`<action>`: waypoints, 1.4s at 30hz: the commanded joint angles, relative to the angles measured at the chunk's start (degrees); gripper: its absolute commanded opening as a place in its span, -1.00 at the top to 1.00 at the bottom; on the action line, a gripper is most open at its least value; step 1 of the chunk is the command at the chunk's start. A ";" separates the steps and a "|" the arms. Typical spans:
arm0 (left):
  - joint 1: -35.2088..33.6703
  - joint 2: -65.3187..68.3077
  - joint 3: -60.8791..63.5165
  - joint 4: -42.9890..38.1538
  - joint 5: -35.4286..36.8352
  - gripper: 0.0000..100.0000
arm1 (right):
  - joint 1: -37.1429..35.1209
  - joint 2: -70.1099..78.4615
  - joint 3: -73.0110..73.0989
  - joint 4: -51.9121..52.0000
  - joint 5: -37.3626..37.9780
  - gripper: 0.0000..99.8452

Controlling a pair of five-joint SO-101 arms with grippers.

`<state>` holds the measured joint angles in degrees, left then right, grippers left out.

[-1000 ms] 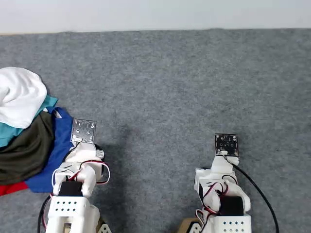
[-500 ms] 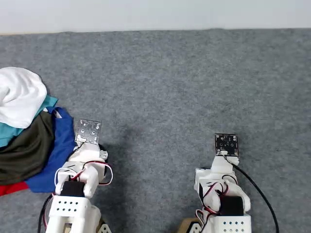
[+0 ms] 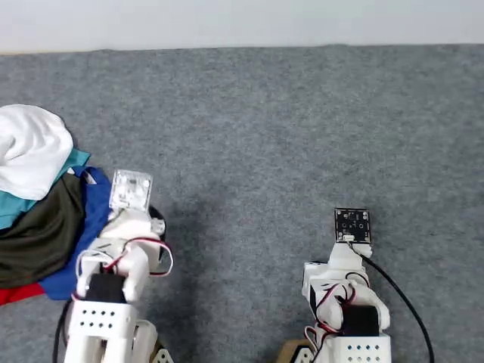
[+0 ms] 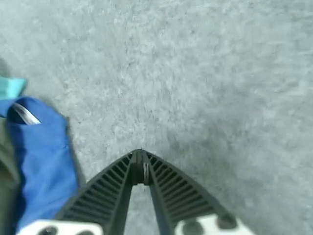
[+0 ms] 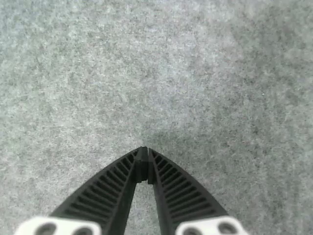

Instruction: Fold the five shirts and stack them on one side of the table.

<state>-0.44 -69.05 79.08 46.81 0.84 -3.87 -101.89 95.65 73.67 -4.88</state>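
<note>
the grey counter gives wide room to pass over its middle, along its far edge and down its whole right side. the one obstacle is the heap of shirts against the left edge. its blue shirt spills out just beside the left end effector, tips pressed together. the right end effector, tips likewise together, has counter all round it.

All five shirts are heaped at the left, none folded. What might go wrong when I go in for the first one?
The left end effector is shut beside the blue shirt; going in like that would probably shove the cloth, not grip it.
The blue shirt lies partly under the dark shirt, so pulling it may drag the others along.
The red shirt runs past the high view's edge; a tug might take it out of sight.
</note>
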 commanded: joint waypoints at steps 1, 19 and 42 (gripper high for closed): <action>0.62 0.18 -12.09 10.90 0.26 0.99 | 0.22 -0.22 0.88 0.13 -0.18 0.98; -3.60 12.04 -42.59 38.86 4.13 0.99 | 0.22 -0.22 0.88 0.13 -0.18 0.98; -16.35 33.41 -66.77 53.63 -8.53 0.99 | -0.04 -0.22 0.88 0.13 -0.18 0.98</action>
<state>-12.84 -36.18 15.34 98.95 -7.34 -3.87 -101.89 95.65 73.67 -4.88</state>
